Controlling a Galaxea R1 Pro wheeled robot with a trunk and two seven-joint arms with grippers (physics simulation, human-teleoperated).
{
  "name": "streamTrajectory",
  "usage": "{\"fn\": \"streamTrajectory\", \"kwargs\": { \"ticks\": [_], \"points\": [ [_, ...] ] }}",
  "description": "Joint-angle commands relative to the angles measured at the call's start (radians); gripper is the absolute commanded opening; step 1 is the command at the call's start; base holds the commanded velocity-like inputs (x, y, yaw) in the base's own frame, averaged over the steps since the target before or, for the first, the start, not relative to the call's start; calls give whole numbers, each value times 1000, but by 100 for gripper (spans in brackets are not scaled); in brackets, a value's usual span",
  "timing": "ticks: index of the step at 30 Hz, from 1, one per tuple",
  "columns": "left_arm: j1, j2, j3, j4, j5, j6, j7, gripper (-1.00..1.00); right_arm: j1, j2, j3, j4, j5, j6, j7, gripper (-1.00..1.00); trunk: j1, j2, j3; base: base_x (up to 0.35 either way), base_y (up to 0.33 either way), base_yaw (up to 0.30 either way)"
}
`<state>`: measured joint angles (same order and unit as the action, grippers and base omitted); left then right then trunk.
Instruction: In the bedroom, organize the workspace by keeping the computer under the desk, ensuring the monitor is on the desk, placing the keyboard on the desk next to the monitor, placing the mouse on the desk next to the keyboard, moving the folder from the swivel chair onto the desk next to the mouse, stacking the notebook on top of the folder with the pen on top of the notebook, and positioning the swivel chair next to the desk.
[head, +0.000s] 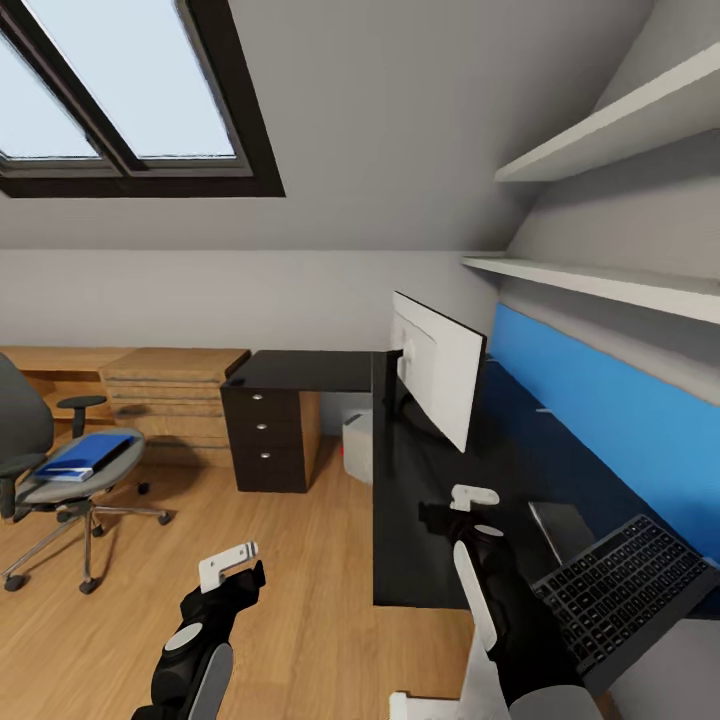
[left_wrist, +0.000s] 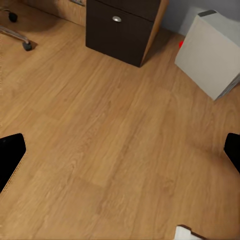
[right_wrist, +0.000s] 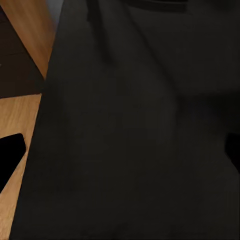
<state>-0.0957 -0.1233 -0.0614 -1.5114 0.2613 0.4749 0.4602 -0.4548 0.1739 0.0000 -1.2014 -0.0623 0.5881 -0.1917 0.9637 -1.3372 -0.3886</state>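
The monitor (head: 440, 370) stands on the black desk (head: 420, 560), its white back towards me. A black keyboard (head: 625, 590) lies askew at the desk's near right end, with the grey notebook (head: 560, 528) beside it. The grey computer (head: 357, 447) (left_wrist: 212, 52) sits on the floor under the desk. At the left, the blue folder (head: 85, 455) rests on the swivel chair (head: 25, 430). My right gripper (head: 445, 520) (right_wrist: 120, 150) hovers open over bare desk top. My left gripper (head: 245, 578) (left_wrist: 120, 155) hangs open above the wood floor. The mouse and pen are out of view.
A dark three-drawer unit (head: 268, 435) (left_wrist: 125, 22) stands under the desk's far wing, with a light wooden cabinet (head: 170, 395) behind it. A chair caster (left_wrist: 26, 46) shows near the drawers. White shelves (head: 600, 280) and a blue wall panel (head: 610, 410) run along the right wall.
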Motion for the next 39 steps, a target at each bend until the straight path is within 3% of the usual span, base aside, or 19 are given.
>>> {"fn": "streamTrajectory", "kwargs": {
  "ticks": [1,20,23,29,39],
  "points": [
    [0,1,-1,-1,11,1,9,100,-1,1,0,-1,-7,4,-7,100,0,-1,-1,-74,328,-25],
    [0,0,-1,-1,12,2,9,100,-1,1,-8,-2,-7,-1,-8,100,0,-1,-1,-166,284,-25],
    [-1,0,-1,-1,12,2,9,100,-1,1,-21,-2,-25,-2,-7,100,0,-1,-1,-243,221,-191],
    [-1,0,-1,-1,12,2,9,100,-1,1,-68,-1,-122,-3,-5,100,0,-1,-1,-197,154,-239],
    [-1,-1,-1,-1,12,4,9,100,-1,-30,-140,9,-345,-6,-3,100,0,-1,-1,-93,67,-270]
  ]
}}
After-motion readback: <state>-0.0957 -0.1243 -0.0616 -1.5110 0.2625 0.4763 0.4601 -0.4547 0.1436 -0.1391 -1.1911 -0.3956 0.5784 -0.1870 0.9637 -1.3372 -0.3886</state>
